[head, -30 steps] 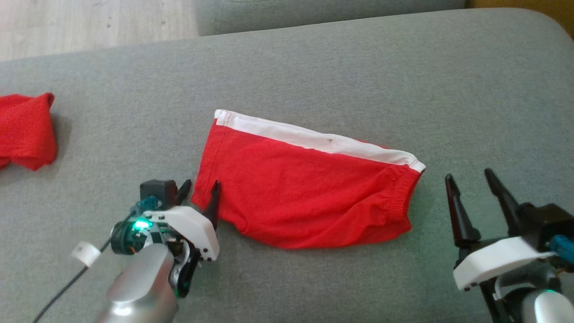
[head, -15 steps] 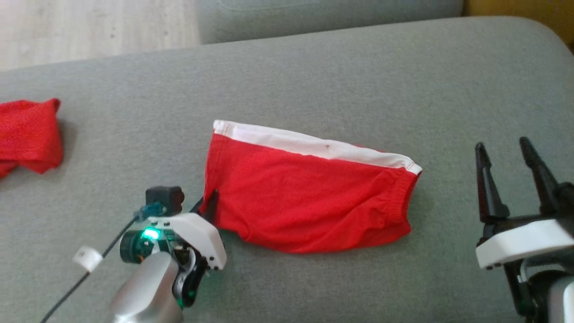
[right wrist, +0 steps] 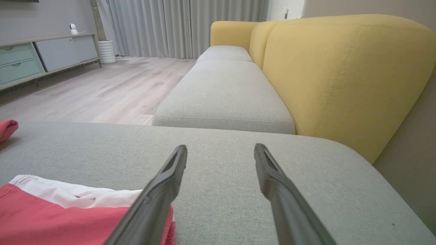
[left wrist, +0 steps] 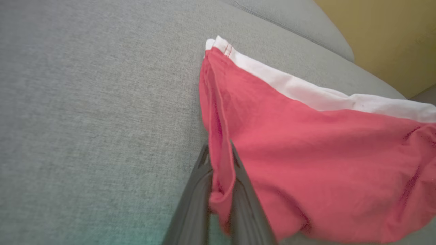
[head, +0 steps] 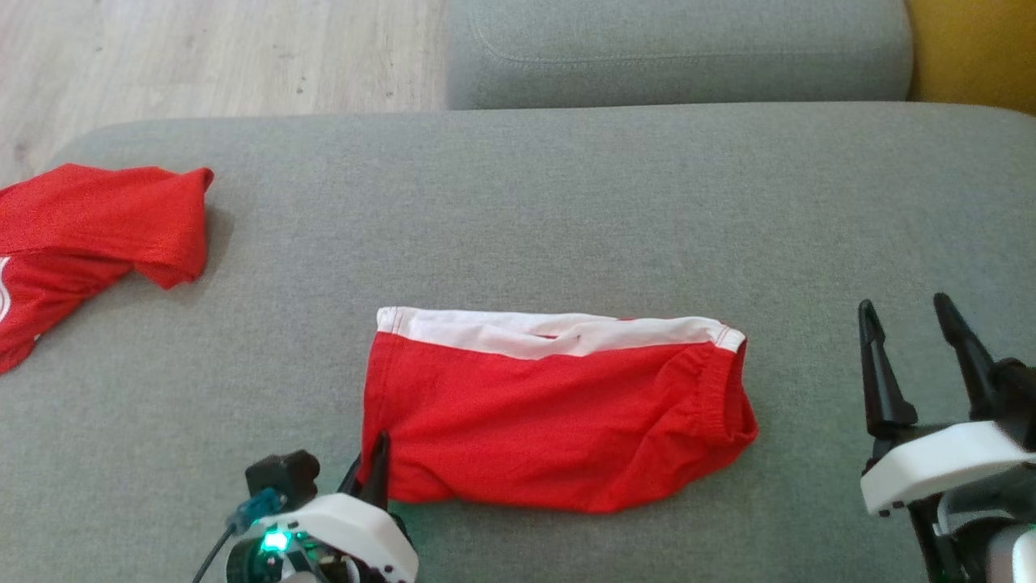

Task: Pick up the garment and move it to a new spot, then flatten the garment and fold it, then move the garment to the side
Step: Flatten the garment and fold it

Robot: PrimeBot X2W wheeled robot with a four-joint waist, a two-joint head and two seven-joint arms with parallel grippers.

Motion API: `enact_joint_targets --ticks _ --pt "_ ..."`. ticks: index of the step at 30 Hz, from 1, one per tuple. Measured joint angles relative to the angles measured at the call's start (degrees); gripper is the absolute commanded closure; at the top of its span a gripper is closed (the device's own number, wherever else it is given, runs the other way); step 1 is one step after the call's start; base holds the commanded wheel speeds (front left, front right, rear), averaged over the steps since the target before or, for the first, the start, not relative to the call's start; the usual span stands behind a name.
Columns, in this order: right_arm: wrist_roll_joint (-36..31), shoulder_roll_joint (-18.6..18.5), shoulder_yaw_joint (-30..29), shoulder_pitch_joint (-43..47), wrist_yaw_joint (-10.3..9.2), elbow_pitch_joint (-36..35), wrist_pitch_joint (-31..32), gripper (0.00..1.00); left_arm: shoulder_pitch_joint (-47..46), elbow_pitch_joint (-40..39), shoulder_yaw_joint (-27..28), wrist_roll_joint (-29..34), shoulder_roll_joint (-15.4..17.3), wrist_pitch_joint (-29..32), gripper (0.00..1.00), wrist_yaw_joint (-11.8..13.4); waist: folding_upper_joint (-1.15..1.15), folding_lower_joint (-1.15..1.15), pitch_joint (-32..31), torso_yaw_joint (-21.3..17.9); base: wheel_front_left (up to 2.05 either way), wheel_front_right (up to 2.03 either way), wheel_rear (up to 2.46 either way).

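Note:
The garment (head: 550,413) is a pair of red shorts with a white side stripe, lying folded on the grey cushion (head: 566,202). My left gripper (head: 374,457) is shut on the garment's near left corner. In the left wrist view the red cloth (left wrist: 306,153) is pinched between the two dark fingers (left wrist: 197,200) and bunches up there. My right gripper (head: 906,336) hovers open to the right of the garment, apart from it. In the right wrist view the garment's white band (right wrist: 75,194) lies to the left of the open fingers (right wrist: 272,180).
Another red garment (head: 97,235) lies crumpled at the cushion's far left edge. A second grey cushion (head: 680,57) and wooden floor (head: 218,57) lie beyond. A yellow sofa back (right wrist: 340,75) rises on the right.
My left gripper has closed on the garment's corner. The head camera has tilted, so the whole scene sits lower in view. The right gripper stays open.

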Motion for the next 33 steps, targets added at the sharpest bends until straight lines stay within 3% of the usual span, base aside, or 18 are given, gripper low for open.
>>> enact_joint_targets --ticks 5,6,7,8,18,28,33 --pt "1.51 0.02 0.24 0.05 0.0 2.45 -0.01 0.0 1.39 -2.58 0.55 -0.6 -0.31 -0.48 1.0 1.42 0.0 0.0 -0.65 0.38 0.0 0.0 0.0" --pt "1.57 0.02 0.31 0.12 0.0 2.97 -0.01 0.0 1.59 -3.12 0.55 -0.59 -0.32 -0.52 0.78 1.59 0.0 0.0 -0.72 0.35 0.0 0.0 0.0" --pt "1.57 0.02 0.44 0.16 0.0 3.46 -0.02 0.0 1.87 -3.55 0.56 -0.57 -0.31 -1.02 0.12 1.9 0.0 0.0 -0.79 0.3 0.0 0.0 0.0" --pt "1.57 0.02 0.62 0.22 0.0 4.01 -0.03 0.0 2.16 -3.98 0.63 -0.56 -0.3 -1.62 0.0 1.94 0.0 0.0 -0.86 0.24 0.0 0.0 0.0" --pt "1.05 0.01 4.27 -0.03 0.0 9.48 2.91 0.0 3.15 -12.51 2.4 2.46 2.2 -8.57 0.0 3.49 0.0 0.0 -1.93 1.17 0.0 0.0 0.0" --pt "1.58 -2.3 9.04 -4.71 0.0 19.23 9.37 0.0 8.32 -18.2 5.04 4.23 7.34 -9.32 0.0 7.03 0.0 0.0 -1.55 4.59 0.0 0.0 0.0" --pt "2.5 -3.52 8.62 -6.94 0.0 26.77 12.17 0.0 9.19 -20.35 5.19 4.24 7.79 -9.37 0.0 8.06 0.0 0.01 -0.92 7.61 0.0 0.0 0.0"
